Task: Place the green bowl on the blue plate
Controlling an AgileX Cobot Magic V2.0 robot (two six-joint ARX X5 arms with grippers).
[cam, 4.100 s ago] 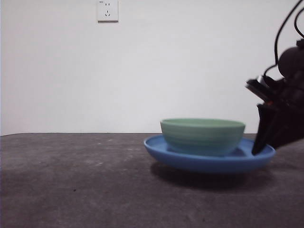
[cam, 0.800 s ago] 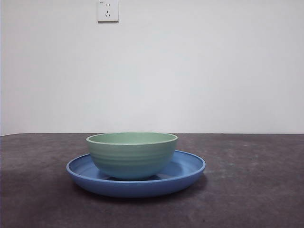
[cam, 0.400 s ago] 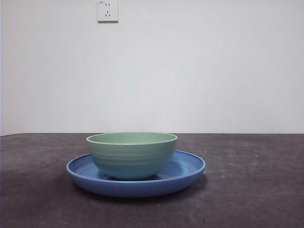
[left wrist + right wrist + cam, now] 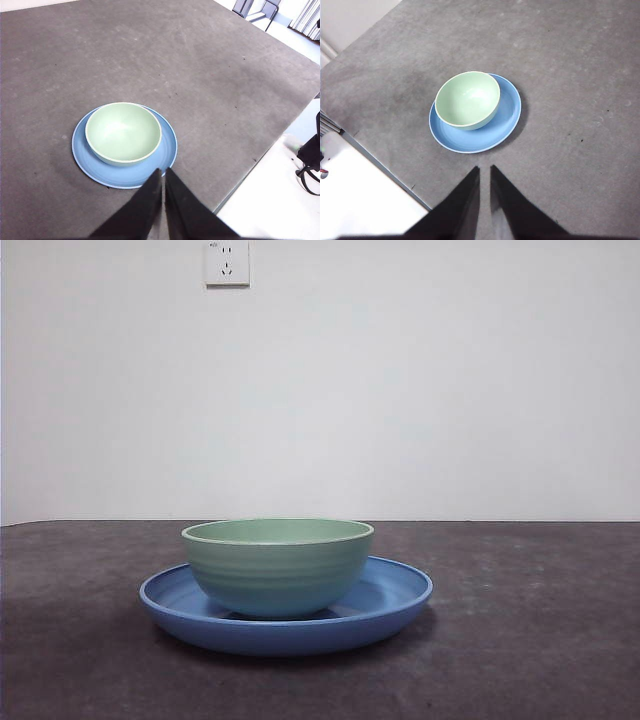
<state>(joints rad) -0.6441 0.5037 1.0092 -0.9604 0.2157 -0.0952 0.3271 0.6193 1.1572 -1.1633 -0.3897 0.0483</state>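
Note:
The green bowl (image 4: pixel 275 565) stands upright inside the blue plate (image 4: pixel 400 592), a little left of the table's middle in the front view. The bowl sits off-centre on the plate, nearer one rim. In the left wrist view my left gripper (image 4: pixel 163 172) hangs high above the table, shut and holding nothing, with the green bowl (image 4: pixel 123 131) and blue plate (image 4: pixel 166 150) well below it. My right gripper (image 4: pixel 484 169) is also raised and shut with nothing in it, looking down on the bowl (image 4: pixel 467 99) and plate (image 4: pixel 509 112). Neither arm shows in the front view.
The dark grey table (image 4: pixel 520 640) runs to a white wall with a socket (image 4: pixel 227 262). The table's edge (image 4: pixel 250 170) lies close to the plate on one side, with pale floor beyond, and another edge (image 4: pixel 375 150) shows in the right wrist view.
Four seconds ago the plate and bowl sat at the right with a black gripper at the plate's right rim. Now they sit left of centre and the arm is gone; the last second shows no change.

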